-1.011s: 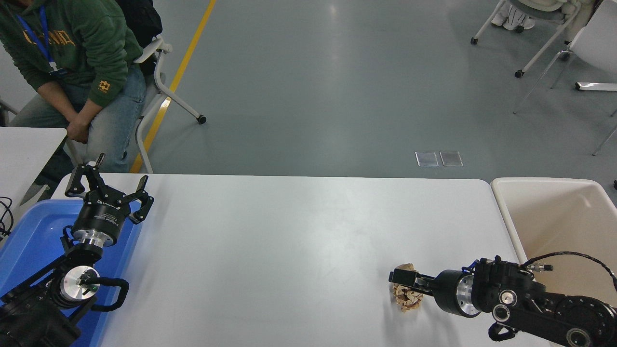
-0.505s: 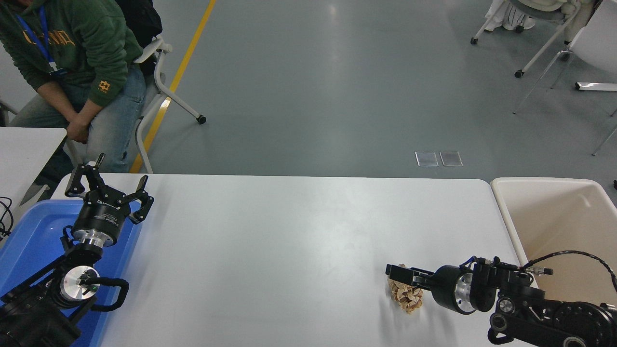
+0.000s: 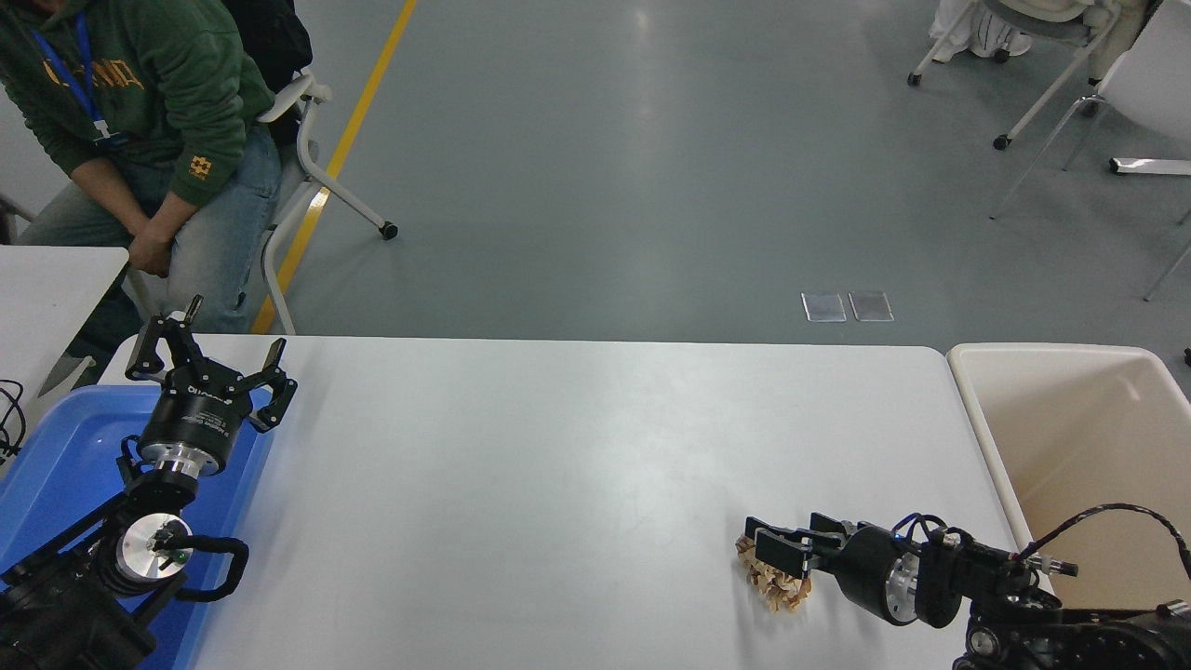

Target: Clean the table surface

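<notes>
The black fingers of the right gripper (image 3: pixel 777 547) sit over a crumpled brown paper wad (image 3: pixel 772 579), whether grasping it or not is unclear, low over the table surface (image 3: pixel 558 447) at its near right.

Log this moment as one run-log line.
right gripper: at crumpled brown paper, grasp unclear | left gripper: parked open over blue tray | beige bin: right of table surface

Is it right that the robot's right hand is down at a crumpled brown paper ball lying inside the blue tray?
Not quite. In the head view the right hand is at the crumpled brown paper ball, but it lies on the white table surface, not in the blue tray.
</notes>
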You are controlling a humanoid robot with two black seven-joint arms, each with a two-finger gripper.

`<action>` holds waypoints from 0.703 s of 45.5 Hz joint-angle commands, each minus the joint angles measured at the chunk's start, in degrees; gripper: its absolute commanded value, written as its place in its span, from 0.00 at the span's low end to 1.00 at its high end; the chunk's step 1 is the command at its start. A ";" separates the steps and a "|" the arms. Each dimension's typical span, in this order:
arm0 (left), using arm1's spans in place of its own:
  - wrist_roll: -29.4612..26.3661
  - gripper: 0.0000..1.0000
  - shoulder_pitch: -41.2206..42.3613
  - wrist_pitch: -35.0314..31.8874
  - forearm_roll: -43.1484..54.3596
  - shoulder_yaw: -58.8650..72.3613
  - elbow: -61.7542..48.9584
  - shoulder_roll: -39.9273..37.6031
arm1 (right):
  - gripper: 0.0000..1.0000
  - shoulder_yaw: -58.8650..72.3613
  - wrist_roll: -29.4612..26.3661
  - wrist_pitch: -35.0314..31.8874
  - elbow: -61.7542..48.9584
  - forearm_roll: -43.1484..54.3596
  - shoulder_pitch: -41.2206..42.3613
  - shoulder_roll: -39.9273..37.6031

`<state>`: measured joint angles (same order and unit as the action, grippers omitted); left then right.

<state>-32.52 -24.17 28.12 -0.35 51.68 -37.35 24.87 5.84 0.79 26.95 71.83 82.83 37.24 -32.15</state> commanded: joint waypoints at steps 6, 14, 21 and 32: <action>0.00 0.99 0.00 0.00 0.00 0.00 0.00 0.00 | 1.00 7.07 3.25 10.67 -1.34 1.98 -0.24 1.39; 0.00 0.99 0.00 0.00 0.00 0.00 0.00 0.00 | 1.00 8.66 4.49 14.45 -1.78 3.39 -0.33 3.06; 0.00 0.99 0.00 0.00 0.00 0.00 0.00 0.00 | 1.00 8.75 4.49 15.68 -4.50 3.39 -0.94 4.46; 0.00 0.99 0.00 0.00 0.00 0.00 0.00 0.00 | 1.00 8.75 4.49 17.26 -9.95 3.21 -1.21 7.45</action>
<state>-32.52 -24.17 28.12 -0.35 51.68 -37.35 24.87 14.17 4.99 42.27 66.10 85.98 36.38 -27.24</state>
